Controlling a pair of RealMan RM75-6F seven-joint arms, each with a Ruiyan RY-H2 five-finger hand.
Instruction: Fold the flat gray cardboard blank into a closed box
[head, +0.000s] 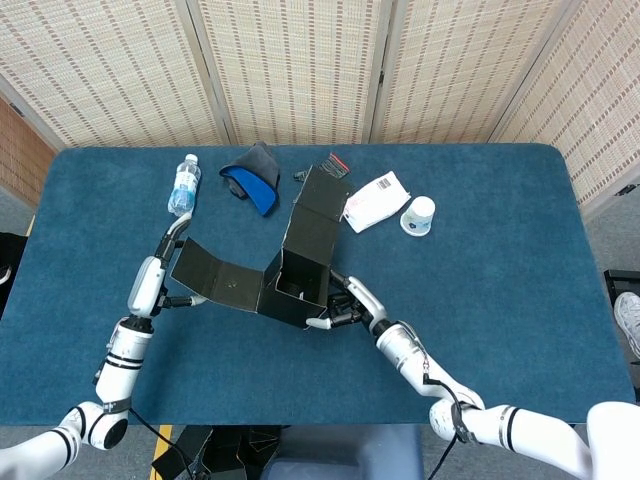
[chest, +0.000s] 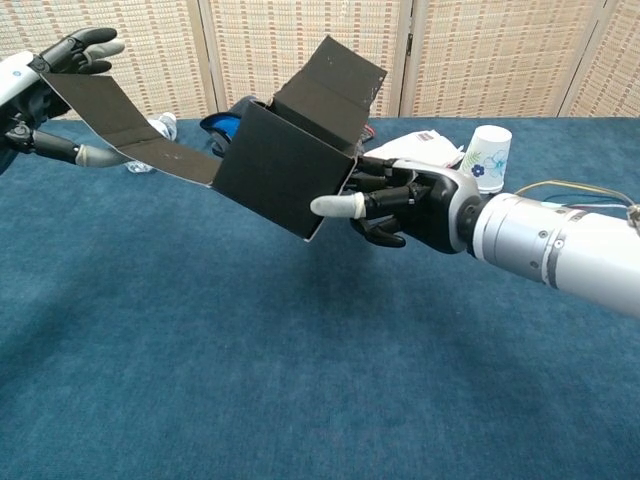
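Chest view: right hand (chest: 400, 205) grips the half-formed box (chest: 285, 165) aloft; left hand (chest: 45, 80) pinches its flap (chest: 120, 125); uneven pulling risks slippage.

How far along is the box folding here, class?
Done: the cardboard box body already stands as an open tube. In hand: the right robot hand grips the body while the left robot hand holds the long flap. Left: both flaps remain open, so closing remains.

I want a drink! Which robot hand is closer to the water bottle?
Left. The left hand is just below the water bottle, gripping the cardboard box's long flap. The right hand holds the box body, farther right and nearer the robot.
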